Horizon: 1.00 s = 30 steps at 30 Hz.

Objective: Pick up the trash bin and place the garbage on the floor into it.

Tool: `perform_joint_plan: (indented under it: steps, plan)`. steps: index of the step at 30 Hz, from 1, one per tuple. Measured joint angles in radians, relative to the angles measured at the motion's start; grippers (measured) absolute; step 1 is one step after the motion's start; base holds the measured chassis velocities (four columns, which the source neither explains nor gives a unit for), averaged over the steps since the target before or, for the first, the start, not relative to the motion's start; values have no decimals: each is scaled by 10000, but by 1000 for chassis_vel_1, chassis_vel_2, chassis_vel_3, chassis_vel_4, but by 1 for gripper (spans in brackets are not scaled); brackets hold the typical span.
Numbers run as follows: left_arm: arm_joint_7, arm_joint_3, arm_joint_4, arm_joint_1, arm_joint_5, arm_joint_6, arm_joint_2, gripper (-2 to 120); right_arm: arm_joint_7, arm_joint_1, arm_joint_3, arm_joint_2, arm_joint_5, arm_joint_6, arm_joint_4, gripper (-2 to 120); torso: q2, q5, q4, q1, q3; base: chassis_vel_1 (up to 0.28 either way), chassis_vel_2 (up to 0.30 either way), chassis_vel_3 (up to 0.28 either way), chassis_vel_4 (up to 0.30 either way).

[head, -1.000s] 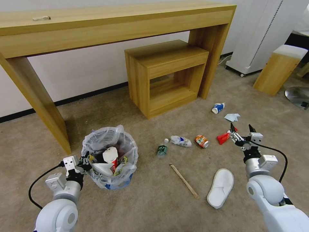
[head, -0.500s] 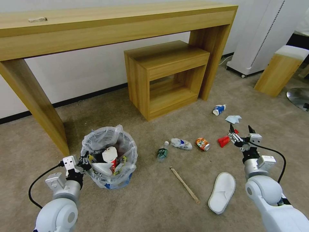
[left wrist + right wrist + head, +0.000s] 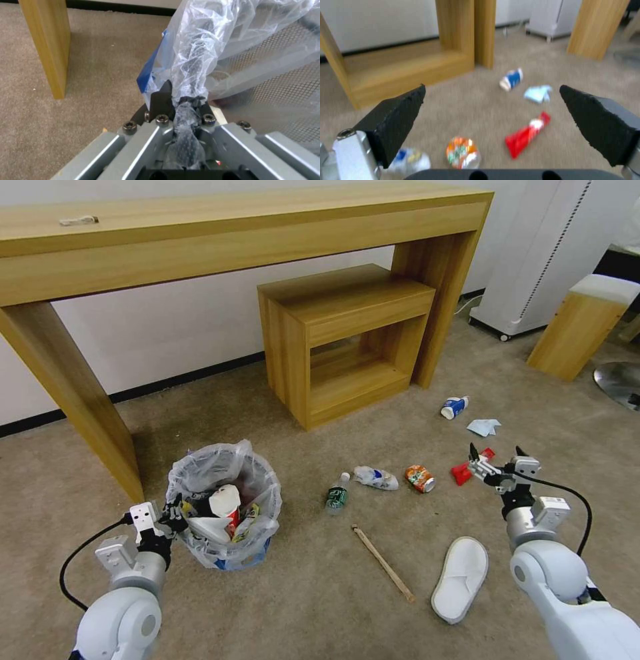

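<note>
Beige carpet [image 3: 320,593] under wooden console table [image 3: 233,233]. Trash bin [image 3: 223,507] held at rim by left gripper [image 3: 175,511], clamped on bag. Right gripper [image 3: 495,460], jaws apart, lowered since a second ago toward red wrapper [image 3: 461,471]; pickup not imminent. Can [image 3: 419,478], slipper [image 3: 460,578] remain on floor.

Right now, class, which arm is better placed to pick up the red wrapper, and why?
The right. Its gripper is open, well above and short of the red wrapper, while the left gripper is clamped on the bin rim, holding it.
</note>
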Motion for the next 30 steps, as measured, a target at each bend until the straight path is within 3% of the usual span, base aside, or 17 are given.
perform_joint_plan:
  steps: [12, 16, 19, 30]
  plan:
    - [150, 25, 259, -36, 97, -135, 2, 1, -165, -469, 571, -422, 1407, -2864, 771, 100, 0, -1, 1, 0, 0, 0, 0, 0, 0]
    - [172, 18, 285, -27, 119, -175, 4, 1, 16, -570, 672, -521, 1626, -3514, 1034, 100, 0, -1, 0, 0, 0, 0, 0, 0, 0]
    - [184, -18, 297, -9, 119, -204, 35, 1, 551, -720, 789, -566, 2347, -4561, 1457, 100, 0, -1, 1, 0, 0, 0, 0, 0, 0]
    - [305, -128, 450, -54, 124, -300, 156, 1, 1801, -1538, 902, -613, 3279, -5583, 2057, 100, 0, -1, 0, 0, 0, 0, 0, 0, 0]
